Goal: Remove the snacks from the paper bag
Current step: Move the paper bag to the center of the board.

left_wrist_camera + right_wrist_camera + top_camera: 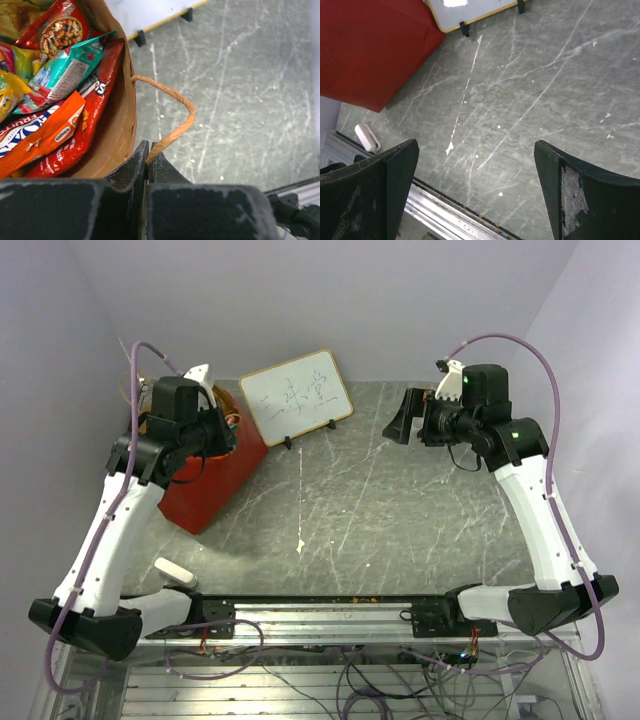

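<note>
The red paper bag (pixel 215 480) stands at the table's left, its brown inside (pixel 117 125) showing in the left wrist view. Several snacks lie inside it: a teal packet (pixel 67 70), an orange packet (pixel 47 137) and red packets (pixel 100 100). My left gripper (pixel 148 150) is at the bag's rim, shut on its thin loop handle (pixel 185 107). My right gripper (pixel 405 420) hovers over the table's right part, well away from the bag. It is open (pixel 476 145) with nothing between its fingers. The bag's red outside (pixel 370 50) shows in the right wrist view.
A white framed writing board (pixel 297 395) stands at the back, just right of the bag. A small white object (pixel 175 572) lies near the front left edge. The metal rail (pixel 320 605) runs along the table's near edge.
</note>
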Available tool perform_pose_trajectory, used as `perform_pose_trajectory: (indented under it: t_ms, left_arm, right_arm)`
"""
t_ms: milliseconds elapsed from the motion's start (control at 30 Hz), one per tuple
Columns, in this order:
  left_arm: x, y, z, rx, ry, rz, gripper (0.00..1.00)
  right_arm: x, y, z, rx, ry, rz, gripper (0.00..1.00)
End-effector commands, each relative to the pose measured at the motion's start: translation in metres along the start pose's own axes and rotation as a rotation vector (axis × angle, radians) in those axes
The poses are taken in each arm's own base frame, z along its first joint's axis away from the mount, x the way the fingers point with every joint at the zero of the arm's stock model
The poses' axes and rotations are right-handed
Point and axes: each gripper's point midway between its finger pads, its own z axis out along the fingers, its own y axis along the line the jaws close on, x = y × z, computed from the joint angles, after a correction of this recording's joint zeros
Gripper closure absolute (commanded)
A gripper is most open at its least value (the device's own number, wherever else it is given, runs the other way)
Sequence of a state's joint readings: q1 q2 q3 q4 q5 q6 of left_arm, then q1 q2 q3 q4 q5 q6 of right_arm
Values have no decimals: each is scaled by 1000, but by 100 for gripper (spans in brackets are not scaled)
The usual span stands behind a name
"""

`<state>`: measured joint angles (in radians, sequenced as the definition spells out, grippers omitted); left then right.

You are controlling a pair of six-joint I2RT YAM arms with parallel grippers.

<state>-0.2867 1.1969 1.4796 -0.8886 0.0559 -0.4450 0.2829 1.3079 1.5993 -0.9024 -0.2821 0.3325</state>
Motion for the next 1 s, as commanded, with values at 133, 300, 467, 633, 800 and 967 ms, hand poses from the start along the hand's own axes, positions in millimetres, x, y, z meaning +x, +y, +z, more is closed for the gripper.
perform_pose_trajectory:
  t_ms: [133,300,467,633,800,967]
  left_arm:
    - [2,-74,-46,243,-66,-102,93]
    - [22,-120,-41,324,-42,-98,93]
    - [51,-186,-30,376,9,4,93]
    - [64,-222,-7,394,41,30,93]
    - [67,-240,2,435,61,63,86]
    - [64,-230,-8,401,75,108,59]
  right_arm:
    - [13,16,-11,-85,1,21,0]
    - [20,18,-15,-93,11,28,0]
    - [27,15,-20,-77,26,31,0]
    - [30,11,-25,-49,27,41,0]
    - [31,11,-26,-41,24,70,0]
    - [34,25,-16,-131,67,95,0]
